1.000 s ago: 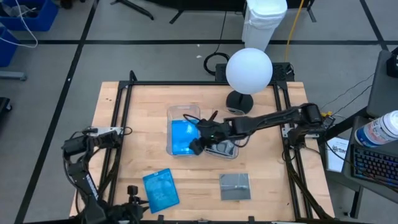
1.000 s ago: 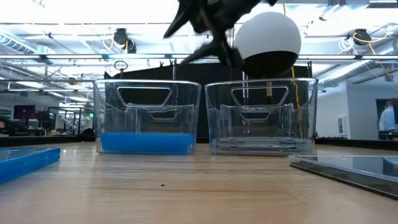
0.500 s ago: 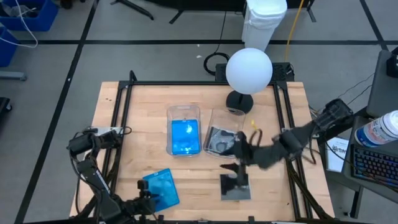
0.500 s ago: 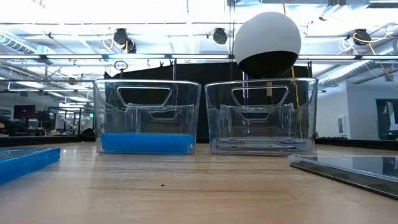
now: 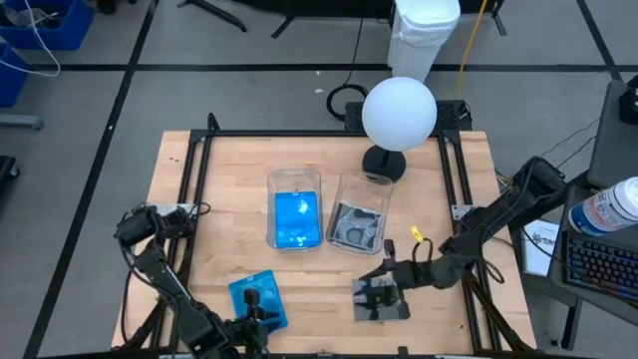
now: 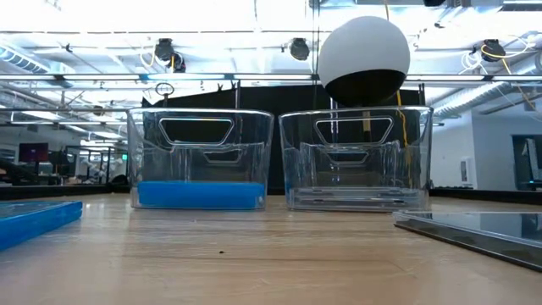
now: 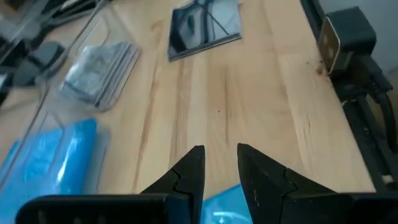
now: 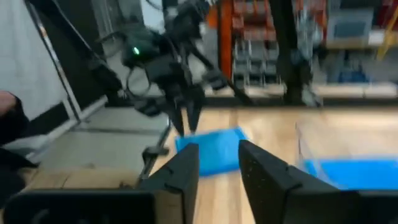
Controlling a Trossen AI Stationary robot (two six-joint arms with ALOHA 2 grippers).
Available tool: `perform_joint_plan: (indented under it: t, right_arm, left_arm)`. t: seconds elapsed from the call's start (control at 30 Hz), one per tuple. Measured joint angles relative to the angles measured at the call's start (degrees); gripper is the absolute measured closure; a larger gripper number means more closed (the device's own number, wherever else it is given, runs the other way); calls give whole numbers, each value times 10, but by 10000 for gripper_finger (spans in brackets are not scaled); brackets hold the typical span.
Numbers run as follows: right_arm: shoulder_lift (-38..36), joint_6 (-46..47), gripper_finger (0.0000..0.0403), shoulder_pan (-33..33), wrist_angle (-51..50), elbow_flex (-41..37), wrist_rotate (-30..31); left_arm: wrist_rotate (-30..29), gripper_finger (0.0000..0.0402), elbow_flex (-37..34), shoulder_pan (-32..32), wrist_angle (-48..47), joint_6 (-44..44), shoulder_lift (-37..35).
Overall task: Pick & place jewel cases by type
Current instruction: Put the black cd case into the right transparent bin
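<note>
Right gripper (image 5: 382, 296) over the grey jewel case (image 5: 379, 299) on the desk (image 5: 229, 170), jaws slightly apart, empty. Left gripper (image 5: 257, 311) over the blue jewel case (image 5: 256, 300), jaws slightly apart. Risk: thin cases slip or skid when pinched.

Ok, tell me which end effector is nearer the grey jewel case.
Right. The right end effector is directly over the grey jewel case; the left end effector is across the table, above the blue jewel case.
</note>
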Motion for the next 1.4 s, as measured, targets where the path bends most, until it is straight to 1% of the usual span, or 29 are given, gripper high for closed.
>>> perform_joint_plan:
  t: [0.07,0.13,0.3,0.47,0.53,0.63,0.7,0.8,0.87,0.97,1.0,1.03,1.13,1.23,1.3,1.4]
  right_arm:
    - [1,-42,323,-1,66,-37,1]
    - [1,-58,343,-6,94,-61,2]
    - [1,-61,395,-15,85,-89,1]
    - [8,-61,397,-8,83,-88,4]
    - [13,-81,400,2,87,-79,27]
    - [15,-120,401,31,71,-48,86]
    - [15,-139,402,52,35,-20,125]
    - [16,-150,402,86,-52,31,190]
    - [16,-124,402,110,-127,70,225]
    - [15,-50,402,141,-238,114,257]
    - [15,-28,402,149,-269,124,257]
    - [16,-10,402,155,-293,132,256]
    - [23,34,402,170,-348,150,256]
    - [37,65,403,182,-385,165,254]
    - [49,83,403,190,-410,169,248]
    - [64,132,403,193,-458,169,237]
  left_arm:
    - [7,300,0,5,12,42,0]
    - [7,300,0,12,15,68,0]
    - [8,300,0,40,27,114,0]
    - [26,300,0,77,27,128,0]
    - [37,300,0,90,26,132,0]
    - [64,300,0,106,26,151,0]
    - [83,300,0,113,27,158,0]
    - [99,300,0,120,27,162,0]
    - [100,300,0,125,32,163,0]
    - [99,300,0,136,67,174,0]
    - [102,300,0,140,91,180,0]
    - [117,300,0,146,121,196,0]
    - [194,300,0,160,216,267,15]
    - [236,300,1,167,305,341,44]
    - [244,300,12,168,332,368,63]
    - [239,300,50,174,324,385,94]
